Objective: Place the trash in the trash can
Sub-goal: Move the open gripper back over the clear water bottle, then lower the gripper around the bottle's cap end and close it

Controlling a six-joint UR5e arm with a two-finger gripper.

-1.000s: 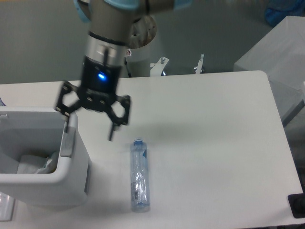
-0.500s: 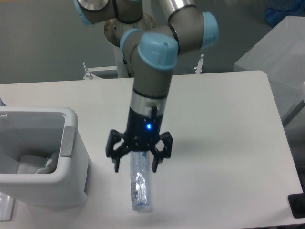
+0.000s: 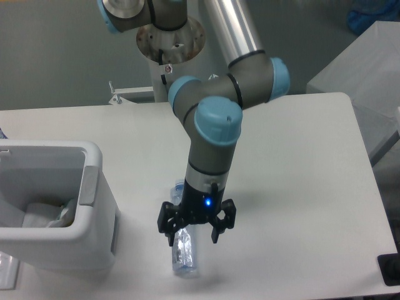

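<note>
— Item one? 
— Worktop [image 3: 300, 162], white, rounded corners.

— Beyond its right edge? 
— Pale grey block [image 3: 362, 69], with a blue object [image 3: 375, 15] behind it.

— Near right corner? 
— Small black object [image 3: 390, 270], partly cut off.

— Surroundings? 
— Grey floor [image 3: 56, 56].

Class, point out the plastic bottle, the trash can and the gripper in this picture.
plastic bottle [image 3: 184, 257]: fixed camera, lower body below the gripper.
trash can [image 3: 94, 219]: fixed camera, right-hand rim.
gripper [image 3: 195, 234]: fixed camera, midway between its fingertips.
</note>
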